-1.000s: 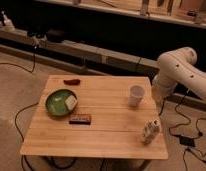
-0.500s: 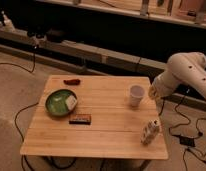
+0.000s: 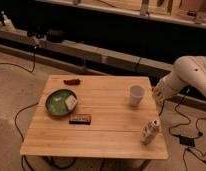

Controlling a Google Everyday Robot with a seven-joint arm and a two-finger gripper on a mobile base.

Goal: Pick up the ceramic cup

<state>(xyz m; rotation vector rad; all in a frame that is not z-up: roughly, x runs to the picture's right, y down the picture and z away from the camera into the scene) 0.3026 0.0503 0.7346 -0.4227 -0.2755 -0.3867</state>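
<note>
- A single camera, set high, looks down at a slant across the wooden table (image 3: 111,132).
- It stands far enough back that the whole tabletop fits, with the floor (image 3: 16,85) around it and a ledge (image 3: 96,50) across the upper frame.
- The gripper (image 3: 158,95) sits right of centre, just beside the ceramic cup (image 3: 137,95).

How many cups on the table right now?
1. The ceramic cup stands upright near the table's right edge, just left of the gripper. The patterned carton at the front right is not a cup. None looks hidden.

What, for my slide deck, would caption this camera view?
Gripper at the edge of the table, beside the upright ceramic cup.
</note>
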